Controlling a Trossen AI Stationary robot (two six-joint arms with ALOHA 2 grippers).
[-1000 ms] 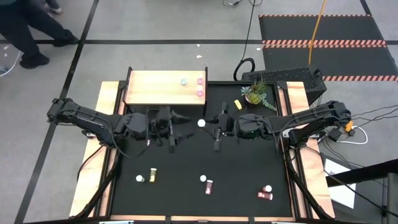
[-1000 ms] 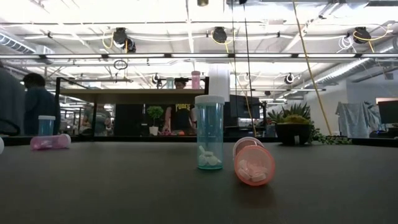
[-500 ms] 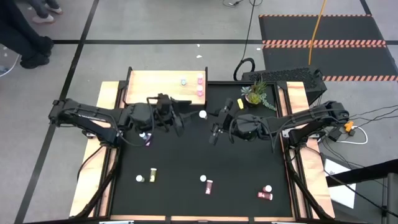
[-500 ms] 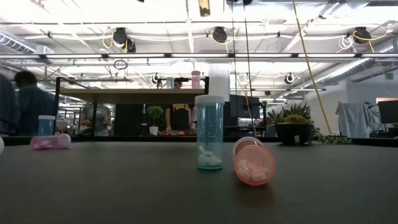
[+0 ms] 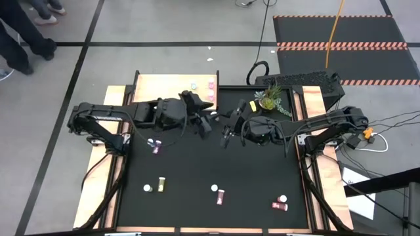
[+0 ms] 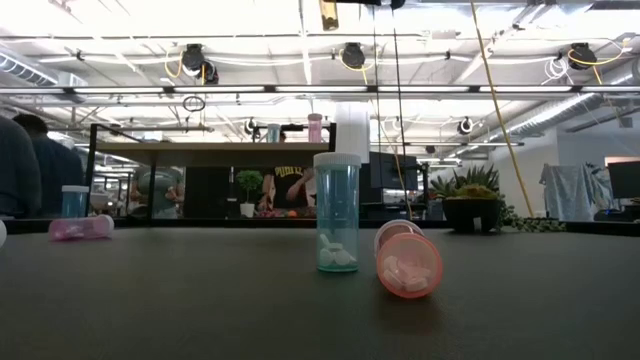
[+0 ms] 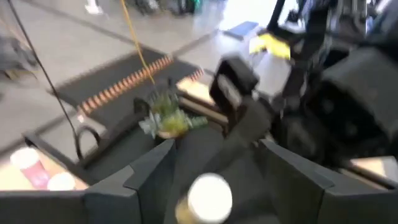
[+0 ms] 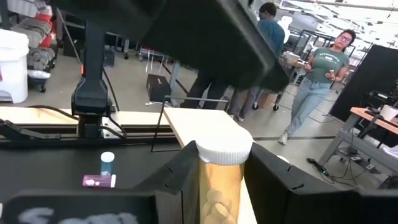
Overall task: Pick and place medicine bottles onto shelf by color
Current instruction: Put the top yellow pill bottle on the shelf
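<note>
Black table (image 5: pixel 197 164): left claw (image 5: pixel 205 124) crowds right claw (image 5: pixel 226 136) (yellow bottle (image 8: pixel 219 180) gripped).

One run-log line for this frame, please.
right gripper: jaws shut on yellow bottle | left gripper: close by, near shelf | shelf: three bottles on it | table: more bottles waiting

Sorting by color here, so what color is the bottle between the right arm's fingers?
Yellow-amber bottle with a white cap, clearest in the right wrist view.
</note>
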